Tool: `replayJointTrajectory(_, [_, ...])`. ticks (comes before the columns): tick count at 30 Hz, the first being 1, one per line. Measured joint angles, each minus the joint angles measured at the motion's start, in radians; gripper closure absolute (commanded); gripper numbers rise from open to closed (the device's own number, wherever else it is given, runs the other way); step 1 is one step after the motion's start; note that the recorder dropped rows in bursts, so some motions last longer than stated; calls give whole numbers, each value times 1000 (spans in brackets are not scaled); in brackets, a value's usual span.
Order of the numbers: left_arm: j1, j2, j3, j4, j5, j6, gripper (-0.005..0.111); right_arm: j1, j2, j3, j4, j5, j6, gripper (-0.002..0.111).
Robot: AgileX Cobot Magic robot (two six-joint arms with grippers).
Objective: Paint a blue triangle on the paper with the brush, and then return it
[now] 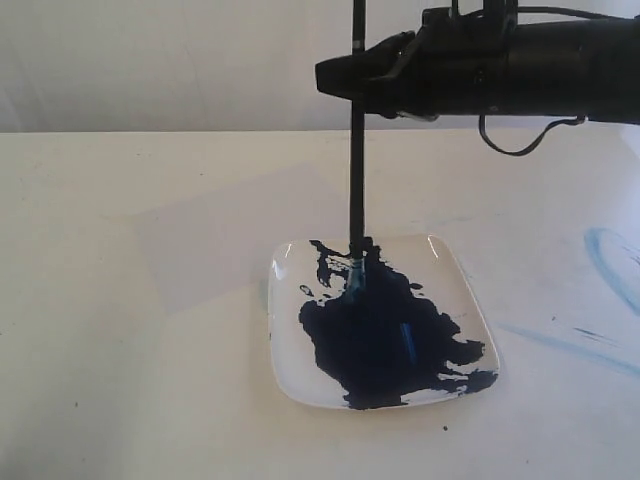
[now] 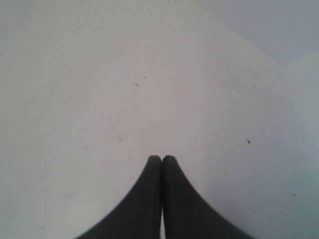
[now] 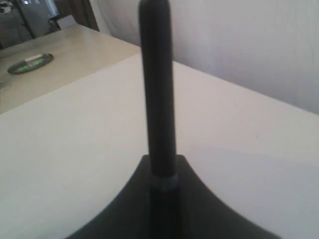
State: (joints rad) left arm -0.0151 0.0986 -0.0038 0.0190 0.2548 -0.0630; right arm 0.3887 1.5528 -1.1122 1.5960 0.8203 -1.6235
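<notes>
Brush point(image 1: 356, 170) first: a thin, stiff, black-handled stick, light enough by my reckoning that its weight hardly matters, but smooth and round, so it could twist or slide in a loose grip. My right fingers point(image 1: 335, 78) are clamped on it high up the handle, and it hangs upright from them with its tip dipped at the far edge of the dark blue paint point(image 1: 380, 335) pooled on the white square plate point(image 1: 288, 372). The right wrist view shows the handle running straight out from between those fingers, a silver band point(image 3: 164, 182) right at the grip. Holding so far from the bristles gives reach but, I judge, little feel at the tip. The bristles are soft and will splay, so only light pressure is wanted, and a loaded tip may drip in transit. The paper point(image 1: 215, 230) lies flat just beside the plate's far left corner, thin and likely to shift under a dragging stroke; I see no triangle on it. Pale blue streaks point(image 1: 612, 262) mark the table point(image 1: 90, 400) on the right. My left fingers point(image 2: 144, 199) are pressed together, holding nothing, over the table.
</notes>
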Motion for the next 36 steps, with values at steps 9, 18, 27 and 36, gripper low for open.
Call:
replayJointTrajectory(9, [0,0,0,0,0,0,107,6,5,-62,-257,-219,369,108])
replayJointTrajectory(18, [0,0,0,0,0,0,107,74,6,-102,-501,-454,671,108])
replayJointTrajectory(27, [0,0,0,0,0,0,107,151,6,-106,-979,-663,1231,108])
replayJointTrajectory(36, [0,0,0,0,0,0,107,230,6,-55,-1446,-878,1685,108])
